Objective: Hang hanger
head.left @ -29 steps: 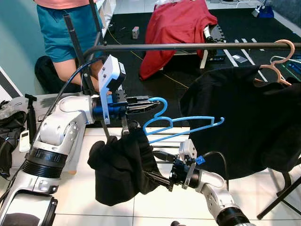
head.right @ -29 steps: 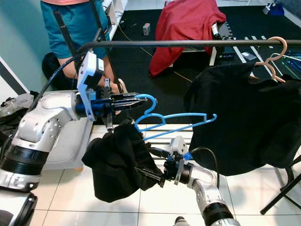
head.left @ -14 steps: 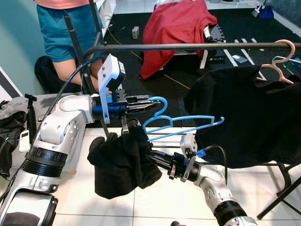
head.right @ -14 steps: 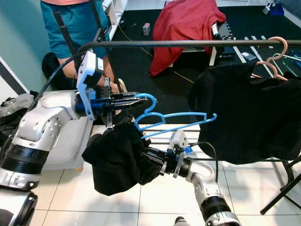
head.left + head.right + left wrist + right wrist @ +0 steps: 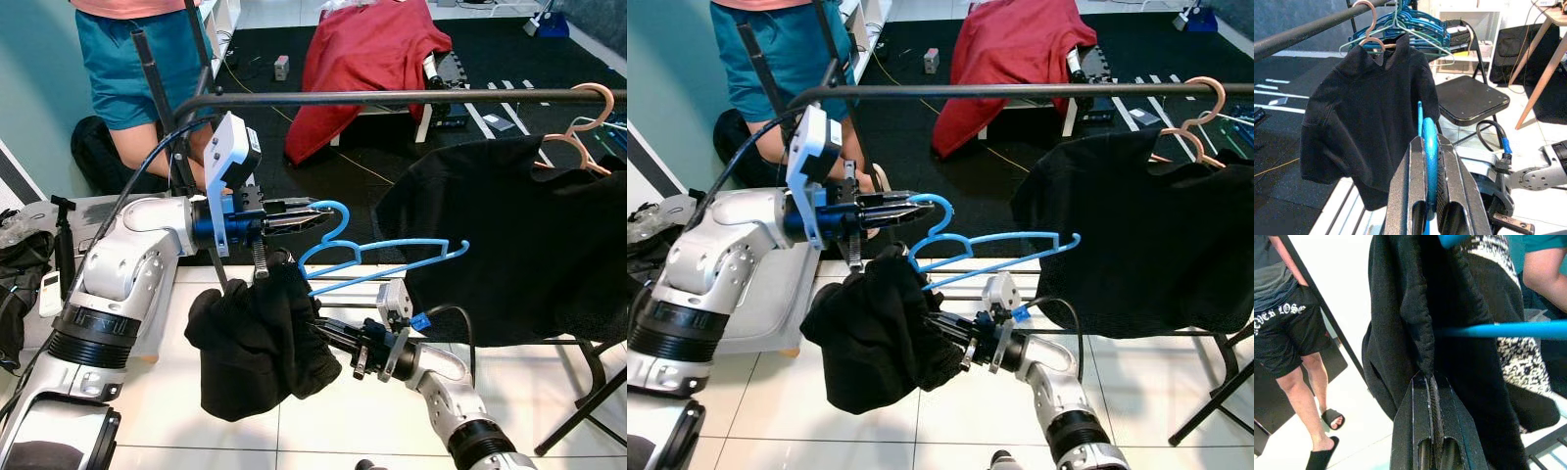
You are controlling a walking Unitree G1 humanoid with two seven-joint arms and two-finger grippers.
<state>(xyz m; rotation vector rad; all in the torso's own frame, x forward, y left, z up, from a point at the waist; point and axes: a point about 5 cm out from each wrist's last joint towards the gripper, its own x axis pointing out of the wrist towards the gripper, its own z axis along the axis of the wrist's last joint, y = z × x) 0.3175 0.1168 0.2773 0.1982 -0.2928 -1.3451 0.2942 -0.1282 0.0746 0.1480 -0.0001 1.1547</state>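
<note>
Sagging a little lower than half a second ago, the dark garment (image 5: pixel 257 343) hangs off one end of the blue hanger (image 5: pixel 382 259), bunched into a lump, while the right arm has held about steady. The left claw (image 5: pixel 312 215) is pinched tight on the hanger's hook (image 5: pixel 1429 161), holding it level below the black rail (image 5: pixel 392 97), just as before; the hanger is not yet on the rail. The right claw (image 5: pixel 942 331) is closed on a fold of the garment (image 5: pixel 1422 333), its fingers buried in the cloth.

Further along the rail, a black shirt (image 5: pixel 509 245) hangs on a pink hanger (image 5: pixel 578 127), and it has swung slightly back from where it was. A red cloth (image 5: pixel 362 59) is draped over furniture behind the rail. One person in teal shorts is beside the rail's upright.

Another person's black shorts (image 5: pixel 1288 328) carry white lettering that seems to read "NEVER LOSE", with the first letters partly cut off.
</note>
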